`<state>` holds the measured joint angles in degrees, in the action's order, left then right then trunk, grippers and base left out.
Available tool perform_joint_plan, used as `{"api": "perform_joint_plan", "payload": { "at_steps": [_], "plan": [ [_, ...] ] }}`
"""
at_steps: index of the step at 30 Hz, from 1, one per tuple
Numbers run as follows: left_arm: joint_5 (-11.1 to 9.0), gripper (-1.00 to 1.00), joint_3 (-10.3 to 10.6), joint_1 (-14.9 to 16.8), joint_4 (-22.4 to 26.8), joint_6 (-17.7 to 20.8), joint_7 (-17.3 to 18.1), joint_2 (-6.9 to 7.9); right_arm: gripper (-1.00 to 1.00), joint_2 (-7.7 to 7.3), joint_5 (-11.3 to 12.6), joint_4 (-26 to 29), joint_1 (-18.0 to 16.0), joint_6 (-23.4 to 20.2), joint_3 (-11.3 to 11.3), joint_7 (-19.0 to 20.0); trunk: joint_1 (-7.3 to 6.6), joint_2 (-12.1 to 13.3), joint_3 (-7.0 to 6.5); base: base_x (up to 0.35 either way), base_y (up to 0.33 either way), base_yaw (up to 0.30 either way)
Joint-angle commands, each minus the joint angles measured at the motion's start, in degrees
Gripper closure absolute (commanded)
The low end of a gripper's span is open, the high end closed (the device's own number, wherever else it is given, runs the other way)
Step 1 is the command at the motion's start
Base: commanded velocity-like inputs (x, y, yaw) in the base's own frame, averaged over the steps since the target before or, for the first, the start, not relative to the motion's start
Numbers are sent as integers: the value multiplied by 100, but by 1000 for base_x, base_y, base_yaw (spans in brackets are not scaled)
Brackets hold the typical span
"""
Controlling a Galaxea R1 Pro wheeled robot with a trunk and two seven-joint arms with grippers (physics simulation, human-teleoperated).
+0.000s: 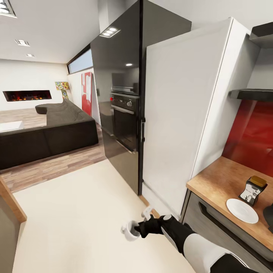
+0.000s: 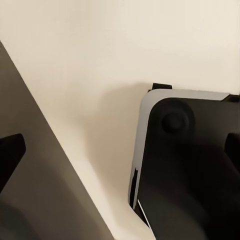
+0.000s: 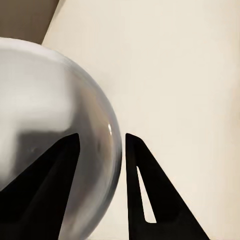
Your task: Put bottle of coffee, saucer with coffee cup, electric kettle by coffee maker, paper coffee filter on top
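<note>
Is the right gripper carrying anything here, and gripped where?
Yes: the right gripper holds the coffee cup by its rim and wall, one finger inside the cup.

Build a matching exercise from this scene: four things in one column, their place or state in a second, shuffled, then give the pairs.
Things:
1. coffee cup
2. saucer
3. bottle of coffee
4. kitchen shelf

Places or states:
A. on the wall above the red backsplash
B. held in the right end effector over the pale floor
C. lying flat near the kitchen countertop front edge
D. standing on the countertop just behind the white plate

Pairs: 1-B, 2-C, 3-D, 4-A
</note>
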<state>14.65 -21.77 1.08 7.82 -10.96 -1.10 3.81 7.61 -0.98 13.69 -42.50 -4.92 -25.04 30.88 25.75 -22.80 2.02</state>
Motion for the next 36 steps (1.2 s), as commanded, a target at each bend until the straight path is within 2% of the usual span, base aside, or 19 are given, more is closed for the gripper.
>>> {"api": "perform_joint_plan", "payload": {
  "at_steps": [1,6,10,18,30,36],
  "plan": [
    [59,-100,-39,6,-8,-32,-12,1,100,3,-6,3,-4,-42,17,30,4,-13,13,0,0,0],
    [51,-100,-45,6,-8,-60,-12,-2,100,6,-15,-51,-4,-37,24,47,4,-13,13,0,0,0],
    [47,-100,-53,14,-8,-71,-13,-11,100,12,-15,-335,-4,-15,23,73,4,-13,13,0,0,0],
    [39,-100,-55,25,-8,-66,-13,-12,100,19,-16,-399,-2,97,22,70,4,-13,13,17,23,0],
    [38,-100,-64,36,-8,-64,-13,-12,100,38,-19,-422,30,97,24,60,4,-13,-13,126,259,-185],
    [38,-100,-64,39,-8,-64,-13,-12,100,39,-19,-771,63,97,25,57,4,-13,-16,149,288,-260]
  ]
}}
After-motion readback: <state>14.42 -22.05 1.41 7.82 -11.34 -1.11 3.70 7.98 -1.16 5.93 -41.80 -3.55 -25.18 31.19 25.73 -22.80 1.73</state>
